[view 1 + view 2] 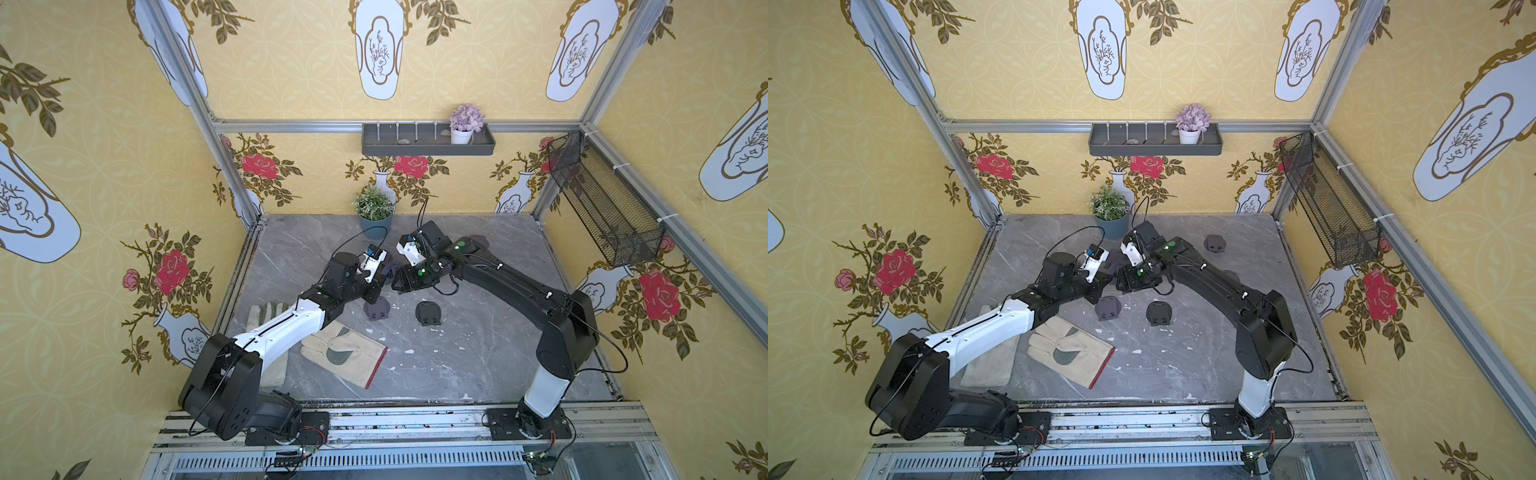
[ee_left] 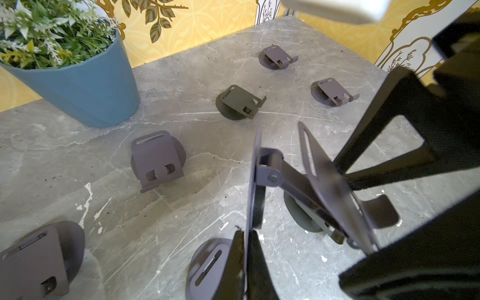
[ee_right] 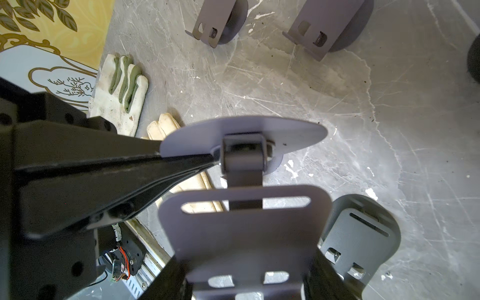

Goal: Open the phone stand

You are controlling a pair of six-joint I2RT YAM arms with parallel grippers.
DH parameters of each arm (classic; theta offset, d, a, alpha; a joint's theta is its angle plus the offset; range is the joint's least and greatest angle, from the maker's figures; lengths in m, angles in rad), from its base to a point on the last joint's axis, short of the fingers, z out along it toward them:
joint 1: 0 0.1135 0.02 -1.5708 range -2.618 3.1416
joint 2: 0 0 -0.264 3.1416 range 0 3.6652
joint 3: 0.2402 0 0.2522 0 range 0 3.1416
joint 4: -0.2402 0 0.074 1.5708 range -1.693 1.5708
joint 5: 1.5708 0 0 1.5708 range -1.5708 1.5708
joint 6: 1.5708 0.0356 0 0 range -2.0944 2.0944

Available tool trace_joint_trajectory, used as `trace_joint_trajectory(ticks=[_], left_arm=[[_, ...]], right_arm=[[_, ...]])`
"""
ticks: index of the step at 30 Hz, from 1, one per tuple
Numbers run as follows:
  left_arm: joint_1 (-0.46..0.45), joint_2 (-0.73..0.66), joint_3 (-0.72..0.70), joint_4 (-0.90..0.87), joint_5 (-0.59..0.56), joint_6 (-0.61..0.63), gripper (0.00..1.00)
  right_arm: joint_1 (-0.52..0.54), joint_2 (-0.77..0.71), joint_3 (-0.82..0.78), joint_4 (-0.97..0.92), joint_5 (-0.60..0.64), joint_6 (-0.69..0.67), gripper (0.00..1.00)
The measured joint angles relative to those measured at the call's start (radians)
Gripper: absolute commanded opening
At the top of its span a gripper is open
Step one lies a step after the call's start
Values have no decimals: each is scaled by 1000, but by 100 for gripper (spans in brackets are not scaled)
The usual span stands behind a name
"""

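Here the phone stand (image 3: pixel 244 233) is held in the air over the table (image 1: pixel 478 353), between the two arms. The left gripper (image 2: pixel 246 233) is pinched tight on the thin edge of its round base. The right gripper (image 3: pixel 244 281) grips the back plate across its width, jaws about half apart. The plate stands away from the base on its hinge arm.

There are three containers. A blue pot (image 1: pixel 375 227) at the back of the table holds a green plant (image 1: pixel 372 203). A shelf tray (image 1: pixel 428 148) on the back wall holds one white pot (image 1: pixel 461 136) with purple flowers (image 1: pixel 467 116) and two small stones (image 1: pixel 401 141). A mesh basket (image 1: pixel 602 208) hangs on the side wall; what is inside I cannot tell.

In the left wrist view, six other stands (image 2: pixel 157 158) lie on the table, and a seventh shows partly behind the held one. Two work gloves (image 1: pixel 345 353) lie near the left arm.
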Motion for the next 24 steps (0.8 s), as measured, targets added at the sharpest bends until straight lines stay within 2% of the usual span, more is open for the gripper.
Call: trace_joint_trajectory(ticks=[5,8,9,10,11,17,24], left_arm=[[0,1,16,-28,5,-40,0],[0,0,18,-45,16,-86,0],[0,0,18,-50,20,-101,0],[0,0,18,-53,23,-116,0],[0,-1,18,-53,27,-131,0],[11,-2,17,-59,-24,-204,0],[8,5,18,-74,17,-216,0]], right_arm=[[8,5,-1,1,10,2,46],[9,5,-11,8,9,3,56],[10,5,-13,8,6,4,65],[10,5,-14,8,5,5,80],[9,5,-14,10,8,8,99],[13,-14,-33,-12,11,26,98],[-2,-57,-74,9,29,37,98]])
